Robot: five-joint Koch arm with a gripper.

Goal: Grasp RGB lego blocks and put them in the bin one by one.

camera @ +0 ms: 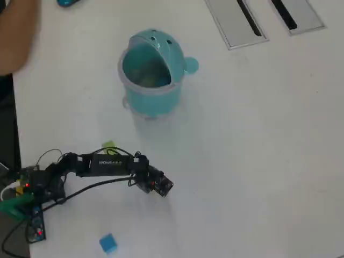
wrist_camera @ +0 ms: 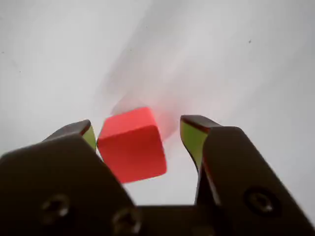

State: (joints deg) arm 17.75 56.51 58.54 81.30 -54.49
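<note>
Wrist view: end effector [wrist_camera: 142, 135] open, jaws spread either side of the red block [wrist_camera: 132, 143]; left jaw touching or nearly, right jaw apart, block looks tilted. Judged step: closing on red, first pick. Next move needs the jaws squeezed square, then lift and carry up-frame to the bin [camera: 150, 80], lid swung back, mouth open. Overhead view: yellow-green block [camera: 109, 145] just beside the arm, blue block [camera: 108, 243] near bottom edge, well apart. Bare worktop [camera: 252, 161] between arm and bin; grey slotted panels [camera: 236, 21] far top right, clear of path
</note>
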